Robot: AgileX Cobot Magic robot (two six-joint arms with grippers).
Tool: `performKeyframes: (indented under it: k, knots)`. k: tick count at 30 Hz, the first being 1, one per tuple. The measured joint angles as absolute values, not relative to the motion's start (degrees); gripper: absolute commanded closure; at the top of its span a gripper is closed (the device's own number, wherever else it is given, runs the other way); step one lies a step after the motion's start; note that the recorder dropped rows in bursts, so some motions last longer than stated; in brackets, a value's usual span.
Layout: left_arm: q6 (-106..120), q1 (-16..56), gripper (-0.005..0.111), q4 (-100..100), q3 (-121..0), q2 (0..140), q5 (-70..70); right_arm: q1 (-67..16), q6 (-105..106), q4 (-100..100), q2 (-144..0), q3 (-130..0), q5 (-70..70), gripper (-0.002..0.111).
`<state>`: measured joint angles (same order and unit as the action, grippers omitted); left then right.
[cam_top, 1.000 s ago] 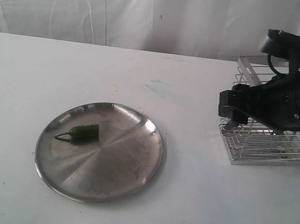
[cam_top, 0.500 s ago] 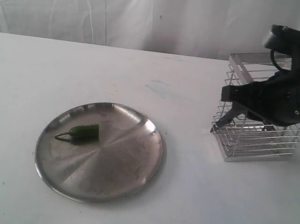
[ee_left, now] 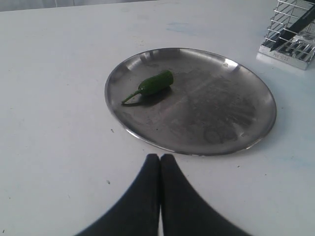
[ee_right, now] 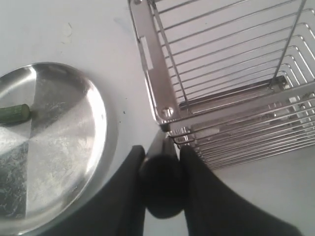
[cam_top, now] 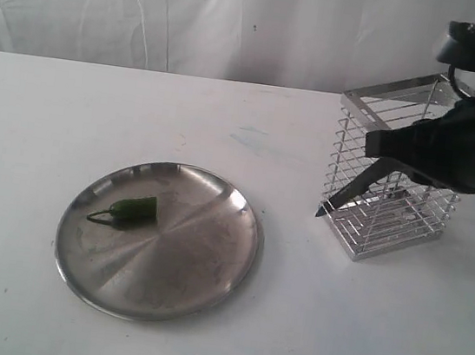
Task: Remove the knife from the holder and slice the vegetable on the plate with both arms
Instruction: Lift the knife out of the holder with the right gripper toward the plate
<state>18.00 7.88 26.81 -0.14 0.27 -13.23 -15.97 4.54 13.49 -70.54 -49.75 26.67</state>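
**A:** Starting at the left: why does the vegetable (cam_top: 132, 209) lie off-centre on the plate (cam_top: 209, 261)?

**B:** It rests on the plate's left half, stem pointing outward, cut end toward the middle. That leaves bare steel to its right, which looks like room for a blade to come in. The left gripper (ee_left: 160, 164) hangs just short of the plate's near rim with its jaws pressed together and nothing between them, apparently waiting for its part in steadying the pepper.

**A:** And further right?

**B:** The knife (cam_top: 354, 187) is still in the holder (cam_top: 383, 201), slanting down through the basket's left face, its tip close to the table (cam_top: 52, 118) just beside the basket's base. The right gripper (ee_right: 162, 169) has its jaws clamped on the round handle, which the wrist view shows wedged between the two fingers.

**A:** Why is it held at that slant?

**B:** My judgement: the grip is at the handle end so the blade leads, ready to be drawn out toward the plate. The holder seems turned, perhaps nudged by the arm.
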Motion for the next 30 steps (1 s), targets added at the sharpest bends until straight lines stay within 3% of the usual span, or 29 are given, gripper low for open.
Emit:
performKeyframes:
  k: [16,30]
  knots:
    - [18.0,7.88,0.107,26.81,-0.14,0.27,-13.23,-15.97,4.31,6.31,-51.32,-49.75,34.7,0.108]
    - [18.0,7.88,0.107,26.81,-0.14,0.27,-13.23,-15.97,10.8,26.9,-41.12,-49.6,35.3,0.108]
